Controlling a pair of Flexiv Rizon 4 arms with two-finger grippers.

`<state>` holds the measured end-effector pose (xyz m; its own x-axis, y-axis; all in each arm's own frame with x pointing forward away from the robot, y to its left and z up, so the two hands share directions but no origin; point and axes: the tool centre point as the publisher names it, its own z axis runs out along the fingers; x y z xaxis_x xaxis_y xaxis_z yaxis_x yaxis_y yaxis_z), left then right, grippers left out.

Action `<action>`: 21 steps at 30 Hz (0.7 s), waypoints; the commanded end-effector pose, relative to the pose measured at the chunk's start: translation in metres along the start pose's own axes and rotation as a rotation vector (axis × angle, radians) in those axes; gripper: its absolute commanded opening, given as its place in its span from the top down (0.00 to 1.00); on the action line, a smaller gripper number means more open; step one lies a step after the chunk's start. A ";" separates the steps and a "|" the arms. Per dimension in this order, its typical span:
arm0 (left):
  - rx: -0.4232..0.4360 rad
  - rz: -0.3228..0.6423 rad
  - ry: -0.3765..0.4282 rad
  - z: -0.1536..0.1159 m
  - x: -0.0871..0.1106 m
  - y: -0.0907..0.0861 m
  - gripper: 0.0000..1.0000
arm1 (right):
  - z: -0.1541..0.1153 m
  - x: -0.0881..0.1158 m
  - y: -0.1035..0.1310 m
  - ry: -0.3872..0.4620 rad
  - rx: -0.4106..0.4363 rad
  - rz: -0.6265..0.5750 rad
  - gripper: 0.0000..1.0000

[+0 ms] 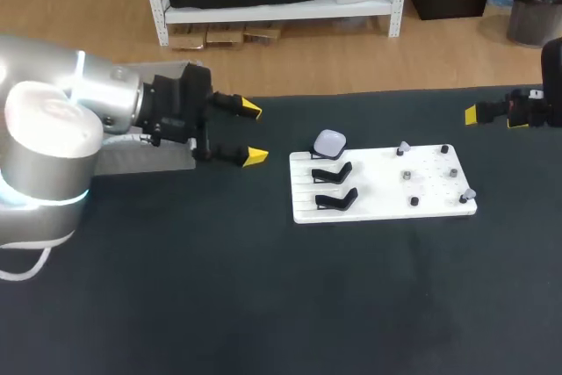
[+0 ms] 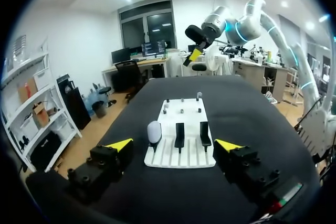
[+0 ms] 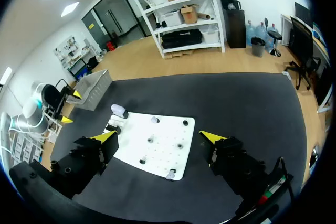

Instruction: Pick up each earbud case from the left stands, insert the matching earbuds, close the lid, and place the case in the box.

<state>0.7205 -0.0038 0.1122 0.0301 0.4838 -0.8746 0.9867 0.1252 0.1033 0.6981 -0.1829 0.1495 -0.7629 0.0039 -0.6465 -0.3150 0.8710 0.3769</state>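
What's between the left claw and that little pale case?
Only bare black table, up to the white board holding the earbud case; head view shows it.

Board (image 1: 386,210) on table (image 1: 263,305): 3 stands (image 1: 333,173) along its left edge, case (image 1: 330,141) on the rearmost, small parts (image 1: 403,148) across its right half. Box (image 1: 149,162) well left of board.
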 end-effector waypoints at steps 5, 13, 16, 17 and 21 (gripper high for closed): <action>0.011 -0.039 0.008 0.028 0.004 0.022 0.00 | 0.000 0.000 -0.001 0.001 -0.003 -0.001 0.00; -0.006 -0.081 0.038 0.058 0.014 0.027 0.00 | 0.000 0.000 -0.001 0.001 -0.003 -0.001 0.00; -0.005 -0.089 0.038 0.070 0.017 0.029 0.00 | 0.000 0.000 -0.001 0.001 -0.003 -0.001 0.00; -0.004 -0.089 0.040 0.074 0.018 0.029 0.00 | 0.000 0.000 -0.001 0.001 -0.003 -0.001 0.00; 0.003 -0.098 0.026 0.086 0.020 0.032 0.00 | 0.000 0.000 -0.001 0.001 -0.003 -0.001 0.00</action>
<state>0.7560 -0.0536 0.0660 -0.0715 0.4946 -0.8662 0.9837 0.1785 0.0208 0.6981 -0.1829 0.1495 -0.7629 0.0039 -0.6465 -0.3150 0.8711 0.3769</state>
